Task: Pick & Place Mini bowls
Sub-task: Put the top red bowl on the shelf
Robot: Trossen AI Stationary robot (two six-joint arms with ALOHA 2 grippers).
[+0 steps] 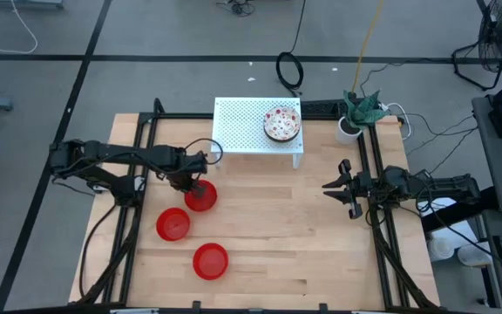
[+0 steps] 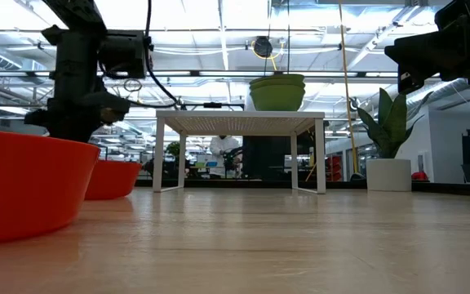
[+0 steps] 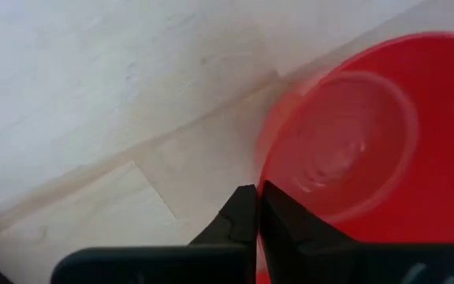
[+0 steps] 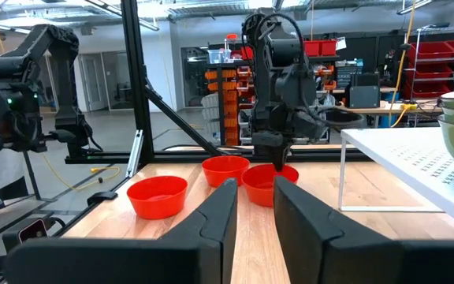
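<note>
Left gripper (image 1: 197, 185) fingers look pinched on the rim of a red bowl (image 1: 201, 197) mid-tabletop (image 1: 303, 253). Next it probably needs lifting toward the white stand (image 1: 242, 126). Right gripper (image 1: 345, 187) waits by the right edge, fingers narrowly apart, holding nothing.

Three red bowls (image 1: 200, 196) (image 1: 172, 224) (image 1: 210, 261) are set on the wooden table (image 1: 286, 235). A small white stand (image 1: 242, 126) is placed at the far edge, and a patterned bowl (image 1: 281, 123) is seen on it. A white cup with a green plant (image 1: 349, 129) is stood just beside it.
</note>
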